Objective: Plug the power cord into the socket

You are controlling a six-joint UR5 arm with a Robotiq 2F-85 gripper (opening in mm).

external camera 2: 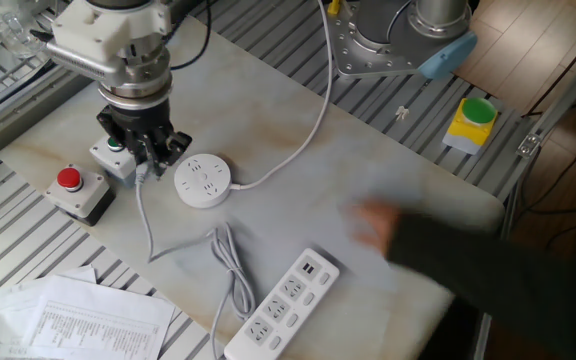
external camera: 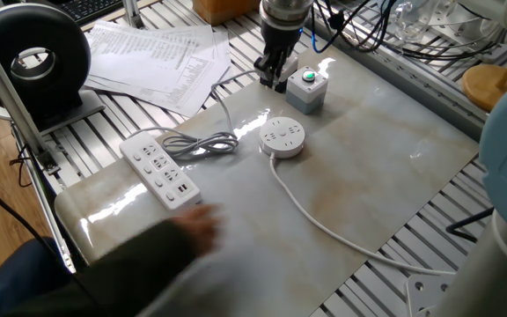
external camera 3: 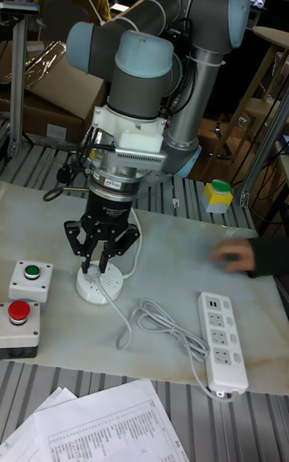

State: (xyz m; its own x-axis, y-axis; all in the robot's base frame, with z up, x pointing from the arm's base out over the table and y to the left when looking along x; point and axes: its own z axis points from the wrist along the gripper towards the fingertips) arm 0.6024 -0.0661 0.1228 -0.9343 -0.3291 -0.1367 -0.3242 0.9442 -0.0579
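My gripper (external camera 2: pixel 148 165) hangs beside the green-button box, just left of the socket (external camera 2: pixel 203 181) and a little above the table. It is shut on the plug end of the power cord (external camera 2: pixel 146 215). The thin grey cord drops from the fingers, runs across the table to a looped bundle (external camera 2: pixel 230 262) and joins the long power strip (external camera 2: pixel 283 305). The socket (external camera: pixel 282 137) is a round white puck lying flat, pin holes up. In the tall fixed view my gripper (external camera 3: pixel 98 265) hovers right over the socket (external camera 3: pixel 100 287), with the cord (external camera 3: pixel 120 322) trailing down.
A grey box with a green button (external camera 2: pixel 116 155) stands right behind the gripper, one with a red button (external camera 2: pixel 71 188) beside it. A person's blurred arm (external camera 2: pixel 438 250) reaches over the table near the power strip (external camera: pixel 159 173). Papers (external camera: pixel 157 53) lie at the edge.
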